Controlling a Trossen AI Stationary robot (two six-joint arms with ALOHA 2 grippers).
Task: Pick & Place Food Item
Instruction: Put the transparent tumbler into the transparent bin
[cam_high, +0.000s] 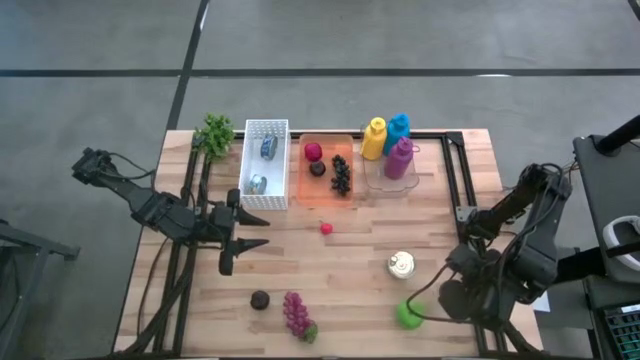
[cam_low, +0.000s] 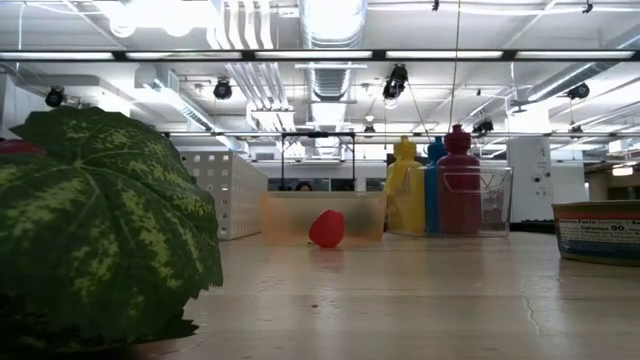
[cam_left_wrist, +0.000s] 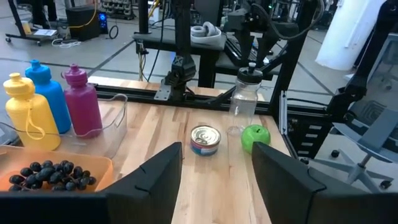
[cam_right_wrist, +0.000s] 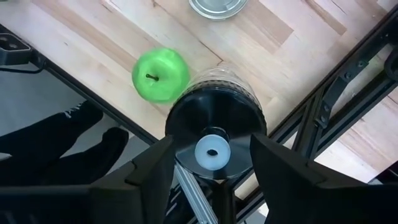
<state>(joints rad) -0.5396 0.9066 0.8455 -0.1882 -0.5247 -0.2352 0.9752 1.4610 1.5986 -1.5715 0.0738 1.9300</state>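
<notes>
where table's near right edge runs, glossy green apple (cam_right_wrist: 160, 74) with short dark stem is seen lying on wood, beside clear jar with black lid (cam_right_wrist: 215, 127). right gripper (cam_right_wrist: 210, 165) is held over jar, fingers parted, nothing clamped. left gripper (cam_left_wrist: 216, 171) is parked mid-table, fingers parted, empty.

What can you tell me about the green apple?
The green apple is bright, smooth and shiny, like plastic, with a small dark stem pointing up. It sits whole near the table's front right edge, beside a clear jar with a black lid, and not far from a small round tin. No hand is touching it.
</notes>
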